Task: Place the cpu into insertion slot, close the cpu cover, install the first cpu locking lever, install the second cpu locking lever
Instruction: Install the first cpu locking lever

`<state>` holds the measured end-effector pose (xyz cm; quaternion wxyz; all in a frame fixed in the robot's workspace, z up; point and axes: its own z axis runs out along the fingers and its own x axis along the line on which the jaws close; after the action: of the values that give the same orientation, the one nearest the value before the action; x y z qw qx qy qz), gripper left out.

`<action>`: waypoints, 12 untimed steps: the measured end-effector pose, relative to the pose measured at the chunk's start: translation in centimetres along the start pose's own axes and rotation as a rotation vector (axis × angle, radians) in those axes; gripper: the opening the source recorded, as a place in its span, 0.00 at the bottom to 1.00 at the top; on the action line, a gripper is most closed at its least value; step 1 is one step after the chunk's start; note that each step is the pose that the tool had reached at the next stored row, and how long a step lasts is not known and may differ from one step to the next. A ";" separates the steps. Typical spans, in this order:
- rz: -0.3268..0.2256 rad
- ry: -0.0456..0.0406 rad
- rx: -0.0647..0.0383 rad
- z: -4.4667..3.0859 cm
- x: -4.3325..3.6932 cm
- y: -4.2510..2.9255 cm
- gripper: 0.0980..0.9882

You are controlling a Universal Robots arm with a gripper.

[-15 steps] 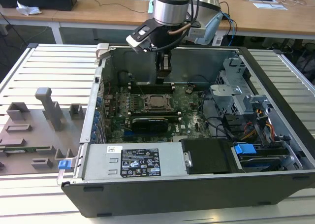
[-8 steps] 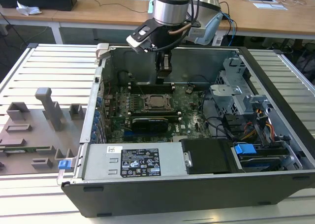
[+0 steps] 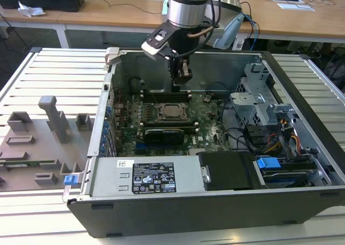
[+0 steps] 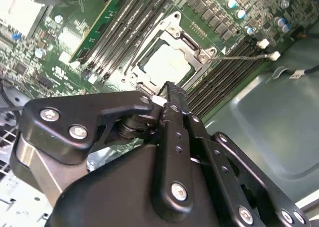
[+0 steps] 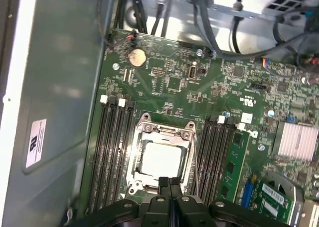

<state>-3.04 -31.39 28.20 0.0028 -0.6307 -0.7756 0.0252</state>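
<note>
The cpu (image 5: 160, 159) lies in the insertion slot (image 5: 133, 179) on the green motherboard, its silvery top showing through the window of the cpu cover (image 5: 162, 132). The cover lies flat around it. In the second wrist view the cpu (image 4: 167, 63) sits just beyond my fingertips, and a thin metal lever (image 4: 239, 57) runs out from the socket's corner. My gripper (image 5: 169, 180) is shut with nothing between its fingers. In the exterior view the gripper (image 3: 178, 86) hangs over the board just behind the slot (image 3: 173, 111).
Long memory slots (image 5: 112, 152) flank the socket on both sides. A black expansion card (image 3: 164, 134) lies in front of it. The power supply (image 3: 145, 177) and the drive cage (image 3: 259, 102) fill the case's front and right. Grey fixtures (image 3: 48, 121) stand outside at the exterior view's left.
</note>
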 end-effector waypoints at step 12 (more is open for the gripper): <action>-0.255 -0.0110 -0.007 0.00 0.00 0.00 0.01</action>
<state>-3.05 -31.39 28.20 -0.0005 -0.5268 -0.8496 0.0254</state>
